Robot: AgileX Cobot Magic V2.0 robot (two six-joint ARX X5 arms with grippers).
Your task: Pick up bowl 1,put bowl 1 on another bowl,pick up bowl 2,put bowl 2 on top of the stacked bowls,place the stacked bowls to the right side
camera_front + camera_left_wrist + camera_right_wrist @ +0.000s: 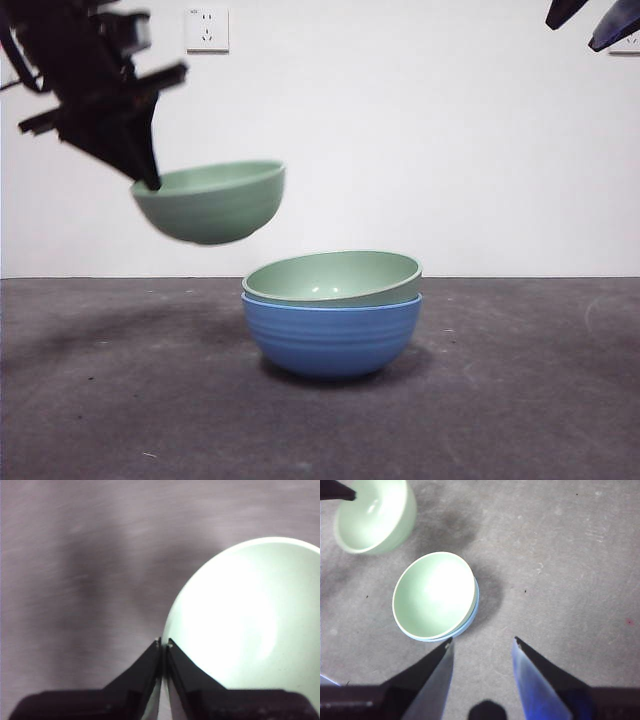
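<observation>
Blue bowl [331, 340] below, left gripper [150, 181] pinching green bowl [212, 203]

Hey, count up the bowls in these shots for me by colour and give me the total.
Pale green bowls: 2, one held in the air by the left gripper, one nested in the blue bowl.
Blue bowls: 1, the ribbed one standing on the table.
Total: 3 bowls.
</observation>
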